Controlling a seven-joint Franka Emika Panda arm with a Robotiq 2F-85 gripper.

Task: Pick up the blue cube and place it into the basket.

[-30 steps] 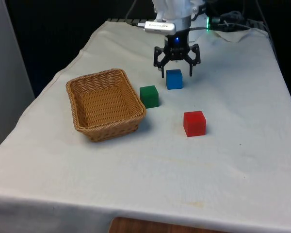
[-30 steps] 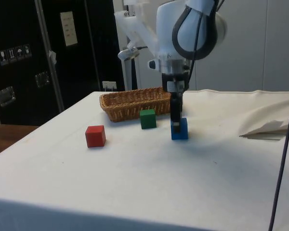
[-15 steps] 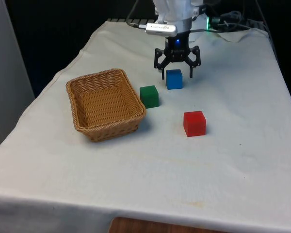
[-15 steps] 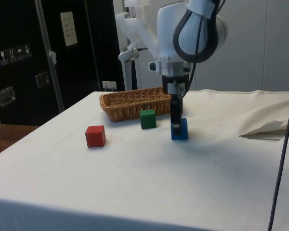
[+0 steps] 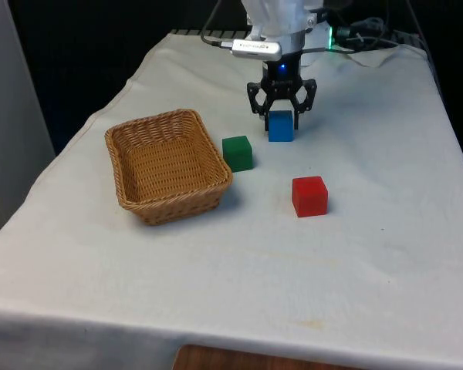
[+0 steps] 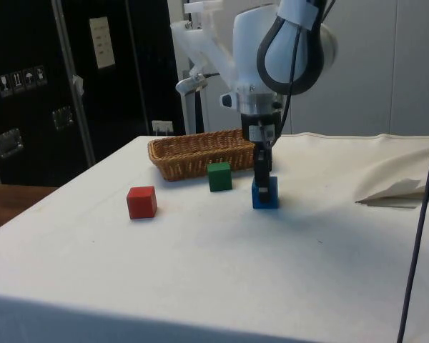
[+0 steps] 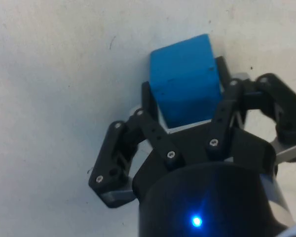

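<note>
Clamped on the blue cube (image 5: 280, 126), the claw (image 5: 281, 116) points straight down in the front view, one finger against each side of the cube, which stands low at the desk (image 5: 355, 254). A green cube (image 5: 237, 153) sits just beside the wicker basket (image 5: 168, 165), between it and the blue cube; a red cube (image 5: 309, 196) lies apart, nearer the camera.

From the side, the claw (image 6: 262, 180) grips the blue cube (image 6: 265, 194) at the cloth, with the green cube (image 6: 219, 176) and basket (image 6: 200, 151) near it and the red cube (image 6: 141, 201) further off. Small labels on the dark cabinets are unreadable.

At the wrist, the fingers (image 7: 218, 121) press the blue cube (image 7: 186, 86) from both sides.
</note>
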